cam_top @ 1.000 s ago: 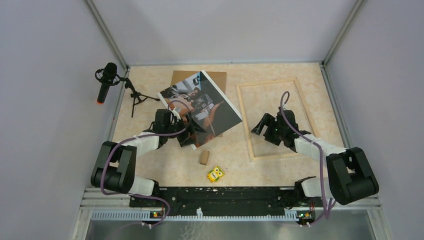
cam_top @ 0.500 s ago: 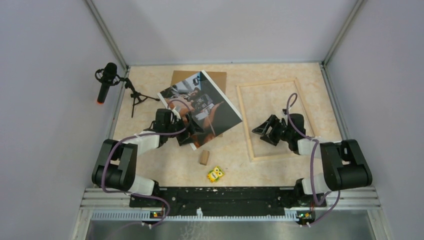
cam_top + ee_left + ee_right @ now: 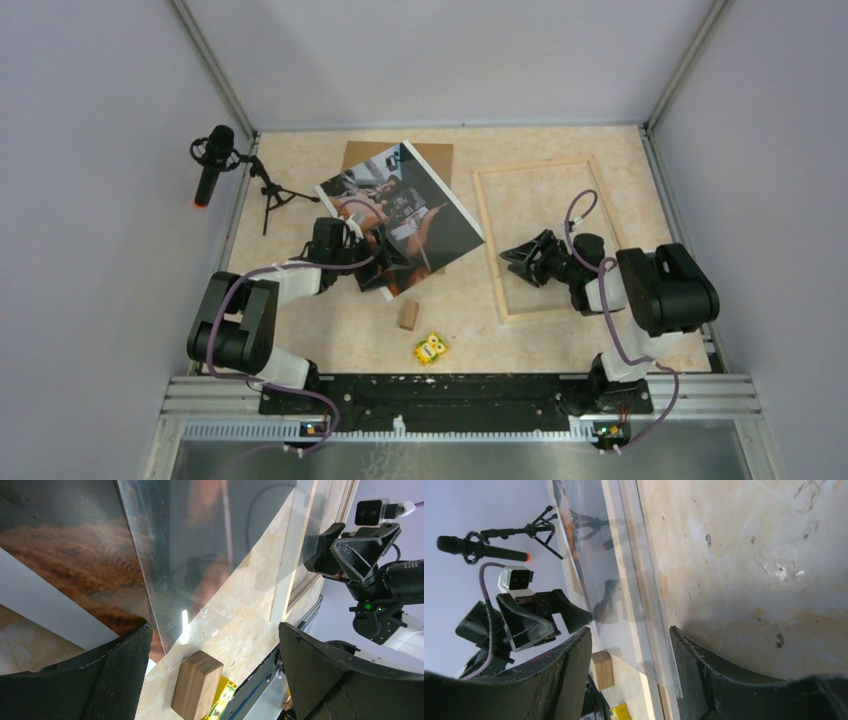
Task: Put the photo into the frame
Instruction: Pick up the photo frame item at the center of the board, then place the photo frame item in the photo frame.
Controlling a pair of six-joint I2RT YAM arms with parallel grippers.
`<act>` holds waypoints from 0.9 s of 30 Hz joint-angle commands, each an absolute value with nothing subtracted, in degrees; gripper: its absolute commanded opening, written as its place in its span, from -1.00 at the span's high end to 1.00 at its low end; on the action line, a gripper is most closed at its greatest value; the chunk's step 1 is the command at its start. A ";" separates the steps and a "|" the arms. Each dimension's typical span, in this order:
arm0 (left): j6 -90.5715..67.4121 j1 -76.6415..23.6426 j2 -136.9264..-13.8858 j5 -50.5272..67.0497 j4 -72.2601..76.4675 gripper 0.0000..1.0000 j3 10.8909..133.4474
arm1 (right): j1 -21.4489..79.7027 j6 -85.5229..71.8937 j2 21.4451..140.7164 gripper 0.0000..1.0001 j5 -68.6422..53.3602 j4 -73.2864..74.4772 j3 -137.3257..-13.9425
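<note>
A yellow owl toy point(image 3: 431, 348) and a wooden block point(image 3: 408, 315) lay nearest the arm bases. Beyond them, the left gripper point(image 3: 385, 265) held its jaws wide apart at the six o'clock edge of the photo point(image 3: 400, 210). The photo lay flat and tilted, partly over a brown backing board point(image 3: 432, 155). At the photo's three o'clock, the right gripper point(image 3: 518, 264) had its jaws apart, just inside the left rail of the frame point(image 3: 548, 165).

Glossy photo point(image 3: 420, 215), seemingly wooden frame point(image 3: 532, 165)

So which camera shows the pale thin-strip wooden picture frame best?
Top external: the whole pale wooden frame lies in view, all four rails, partly crossed by the right arm. Left wrist catches one distant rail; right wrist shows one rail close up.
</note>
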State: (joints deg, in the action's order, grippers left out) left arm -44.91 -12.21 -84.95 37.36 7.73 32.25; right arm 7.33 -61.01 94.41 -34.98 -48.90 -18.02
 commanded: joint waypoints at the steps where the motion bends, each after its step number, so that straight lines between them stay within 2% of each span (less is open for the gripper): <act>1: -44.74 -12.22 -85.48 39.19 11.47 -0.96 32.58 | 7.47 -65.52 98.14 -0.11 -36.74 -63.45 -18.08; 8: -43.22 -12.22 -82.34 39.35 9.73 -0.96 34.04 | 7.70 -65.46 99.97 0.24 -37.24 -63.97 -18.77; 14: -38.61 -12.57 -76.25 37.08 2.84 -0.96 38.83 | 7.64 -62.49 93.14 0.60 -36.39 -54.22 -19.91; 17: -37.87 -14.16 -74.25 36.58 2.39 -0.96 41.32 | 7.43 -59.42 87.81 1.00 -35.40 -45.29 -21.66; 23: -37.12 -19.81 -74.77 34.80 0.86 -0.96 48.87 | 4.28 -55.88 78.37 1.00 -35.75 -29.51 -23.88; 27: -36.46 -24.06 -75.86 33.20 0.99 -0.96 52.07 | -1.47 -50.93 71.95 1.00 -38.94 -17.83 -24.07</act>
